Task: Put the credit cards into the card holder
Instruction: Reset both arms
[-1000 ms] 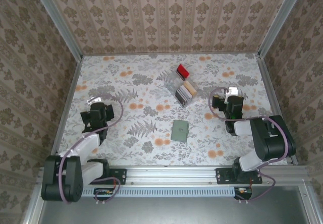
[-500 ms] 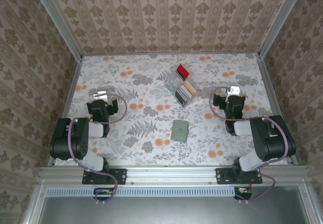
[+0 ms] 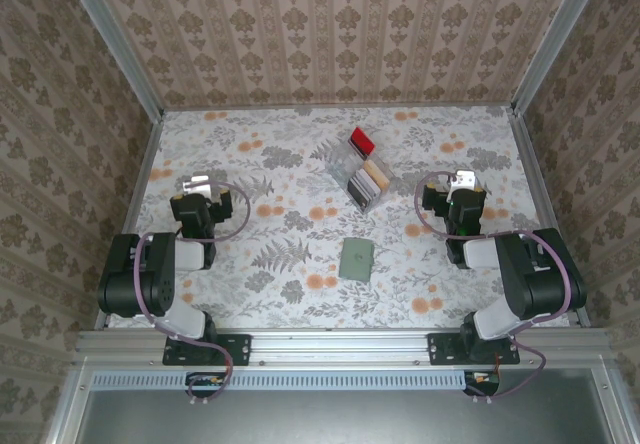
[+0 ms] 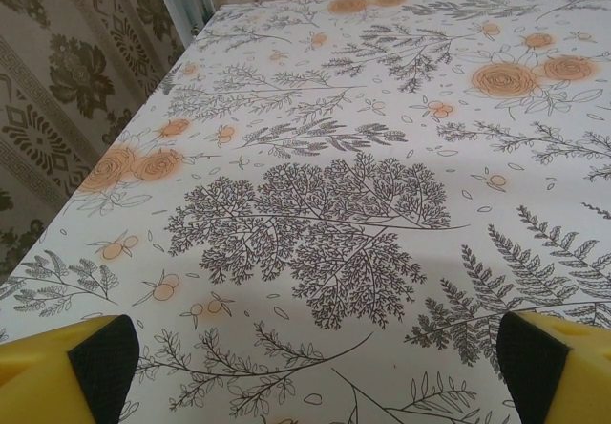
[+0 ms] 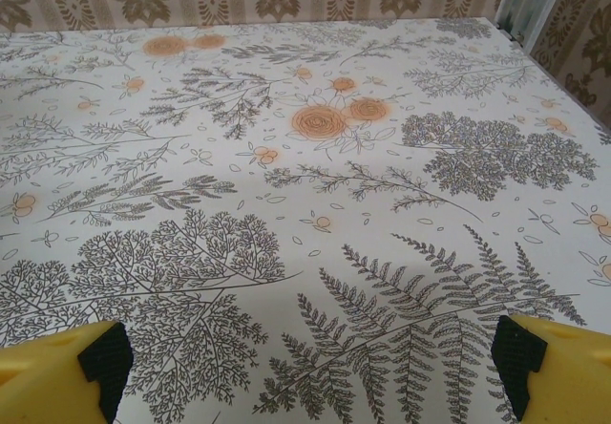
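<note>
Nearest, both arms sit folded close to their bases at the near edge of the counter [image 3: 290, 134], one to each side. This reads as a ready posture that leaves the middle free.

In that middle strip lies the card holder [image 3: 356, 260], flat and folded shut, well apart from both arms. Being closed, it probably needs one claw to open or pin it while the other feeds cards in.

A little farther out, the left claw [image 3: 203, 189] and the right claw [image 3: 455, 186] are each spread wide and grip nothing. In the wrist views their yellow fingers with black pads [image 4: 103, 359] stand at the bottom corners, with bare floral cloth between them.

About level with the claws and between them, the credit cards [image 3: 366, 183] rest in a clear tray [image 3: 338, 160] with a red end piece [image 3: 361, 142]. They are probably packed on edge so one can be pinched out.

The number of cards, and whether they stand or lean, is too small to tell. The holder's slots are hidden inside the fold.
</note>
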Controlling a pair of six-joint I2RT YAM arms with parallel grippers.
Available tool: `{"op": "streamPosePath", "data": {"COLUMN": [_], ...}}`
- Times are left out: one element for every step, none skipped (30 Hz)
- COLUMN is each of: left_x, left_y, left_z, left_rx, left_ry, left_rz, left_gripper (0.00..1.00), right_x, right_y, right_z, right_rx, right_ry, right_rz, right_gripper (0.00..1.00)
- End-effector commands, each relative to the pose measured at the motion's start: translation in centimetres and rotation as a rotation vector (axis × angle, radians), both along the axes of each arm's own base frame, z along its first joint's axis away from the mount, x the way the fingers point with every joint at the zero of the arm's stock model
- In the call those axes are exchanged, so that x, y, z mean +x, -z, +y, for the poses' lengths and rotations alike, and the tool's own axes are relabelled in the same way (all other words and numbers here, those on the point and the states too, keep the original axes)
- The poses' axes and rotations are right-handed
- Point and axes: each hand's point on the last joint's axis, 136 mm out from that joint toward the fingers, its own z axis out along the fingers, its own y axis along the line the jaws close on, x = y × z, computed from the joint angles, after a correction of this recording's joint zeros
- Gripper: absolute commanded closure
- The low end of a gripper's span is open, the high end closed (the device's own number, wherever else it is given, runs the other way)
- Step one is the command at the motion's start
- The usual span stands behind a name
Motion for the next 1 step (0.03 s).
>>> {"op": "streamPosePath", "data": {"left_x": [0.71], "left_y": [-1.28], "left_z": [-0.48], "left_rx": [-0.009], "left_ry": [0.017], "left_rz": [-0.04], "left_gripper": [0.0], "right_x": [0.46], "right_y": [-1.09], "right_z": [-0.34], "right_rx": [0.01], "right_ry": [0.019], "right_rz": [-0.042], "right_gripper": [0.0]}}
